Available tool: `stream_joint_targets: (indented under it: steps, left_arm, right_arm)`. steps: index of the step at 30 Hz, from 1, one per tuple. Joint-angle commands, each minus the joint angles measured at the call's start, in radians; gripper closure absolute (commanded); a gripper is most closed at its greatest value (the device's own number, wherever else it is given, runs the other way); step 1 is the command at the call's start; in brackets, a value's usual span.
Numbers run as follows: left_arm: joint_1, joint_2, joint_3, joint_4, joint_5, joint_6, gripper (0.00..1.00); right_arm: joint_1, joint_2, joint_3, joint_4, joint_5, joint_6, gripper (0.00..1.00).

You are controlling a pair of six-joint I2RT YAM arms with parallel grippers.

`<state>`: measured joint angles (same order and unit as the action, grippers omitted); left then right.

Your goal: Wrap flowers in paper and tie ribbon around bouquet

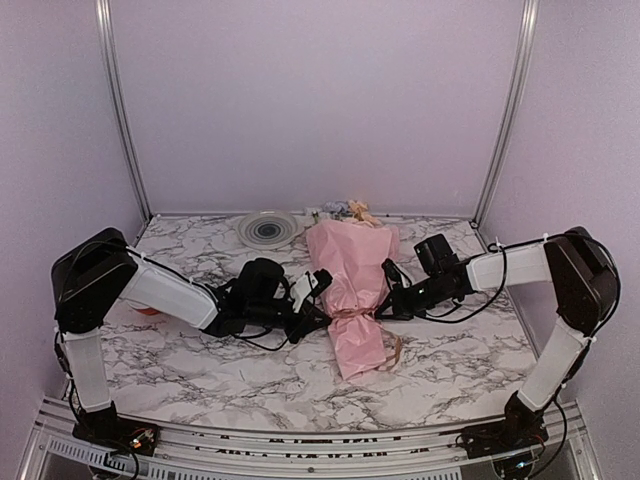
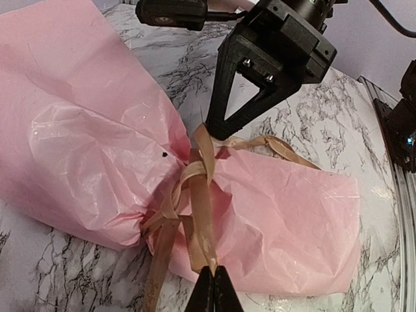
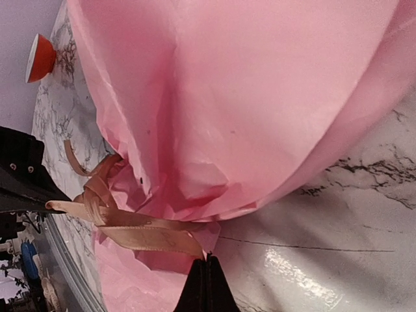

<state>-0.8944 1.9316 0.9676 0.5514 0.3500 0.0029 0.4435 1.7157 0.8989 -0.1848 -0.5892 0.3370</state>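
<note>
Ribbon (image 2: pixel 195 195) sitting wrapped round the bouquet (image 1: pixel 352 290) waist
The bouquet is lying mid table (image 1: pixel 200 350); the left hand (image 2: pixel 212 276) and right hand (image 3: pixel 205 263) are each pinching one ribbon tail, on opposite sides.

Left pincer (image 2: pixel 209 279), right pincer (image 3: pixel 205 270): closed.

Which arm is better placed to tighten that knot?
Neither alone, I'd guess: the left tool and right tool each pinch a ribbon end on opposite sides of the bouquet, so both should pull apart.
</note>
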Motion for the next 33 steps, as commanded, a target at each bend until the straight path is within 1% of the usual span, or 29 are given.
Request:
stream_joint_targets:
  steps: [1, 3, 7, 10, 16, 19, 22, 26, 30, 33]
  left_arm:
    - [-0.001, 0.030, 0.020, -0.085, 0.007, -0.010, 1.00]
    - [-0.001, 0.045, 0.041, -0.126, 0.006, -0.007, 1.00]
    - [-0.001, 0.076, 0.077, -0.185, 0.013, -0.017, 1.00]
    - [-0.001, 0.079, 0.079, -0.185, 0.008, -0.018, 1.00]
    - [-0.001, 0.092, 0.098, -0.184, 0.018, -0.036, 0.98]
    - [-0.001, 0.091, 0.095, -0.179, 0.011, -0.034, 0.98]
    - [-0.001, 0.088, 0.090, -0.174, 0.011, -0.029, 0.98]
    - [-0.001, 0.078, 0.086, -0.168, 0.012, -0.027, 0.98]
    - [-0.001, 0.065, 0.073, -0.162, 0.014, -0.015, 0.96]
    - [-0.001, 0.061, 0.069, -0.160, 0.014, -0.008, 0.96]
  right_arm:
    - [0.017, -0.033, 0.021, 0.045, -0.152, -0.040, 1.00]
    - [0.056, -0.040, 0.030, 0.049, -0.201, -0.059, 1.00]
    - [0.111, -0.065, 0.033, 0.059, -0.233, -0.049, 1.00]
    - [0.113, -0.065, 0.016, 0.101, -0.230, 0.012, 1.00]
    - [0.117, -0.009, 0.001, 0.206, -0.203, 0.190, 1.00]
    - [0.121, 0.024, 0.007, 0.225, -0.193, 0.246, 1.00]
    - [0.134, 0.057, 0.038, 0.177, -0.157, 0.243, 1.00]
    - [0.135, 0.066, 0.062, 0.088, -0.045, 0.217, 1.00]
    - [0.136, 0.098, 0.084, 0.094, -0.054, 0.229, 1.00]
    - [0.135, 0.120, 0.107, 0.084, -0.022, 0.232, 1.00]
